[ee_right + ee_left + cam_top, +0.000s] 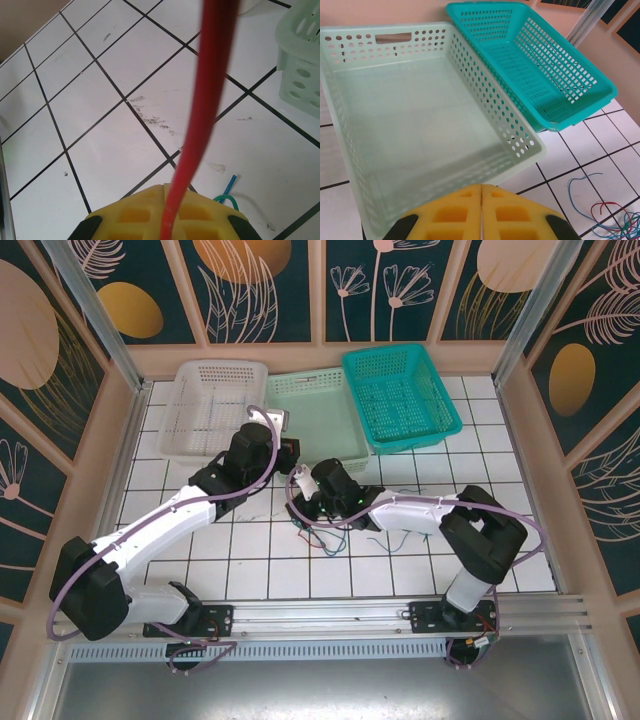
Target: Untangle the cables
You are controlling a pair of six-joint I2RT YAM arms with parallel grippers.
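- The right gripper (165, 200) is clamped on a red cable (206, 95). Its yellow pads (130, 215) press together around the strand, which runs up and away from them, slack and gently curved.
- The left gripper (481, 195) has its pads together with nothing between them. It hangs at the near edge of the pale green basket (350, 165), which sits beside the teal basket (580, 75).
- The rest of the cables (335, 535) lie in a loose snarl on the tabletop (250, 570), just near of the baskets and between the two arms.
- The step in hand looks like drawing the red strand out of that snarl. It is best pulled slowly and along its own line. If the heap drags along, the free gripper could pin it down.
- The wires are string-thin, smooth-jacketed and curly, so they will likely spring back and slip. The pads look like soft foam with moulded pockets.
- The baskets are rigid, perforated plastic. The tabletop is glossy white tile with dark grout lines.
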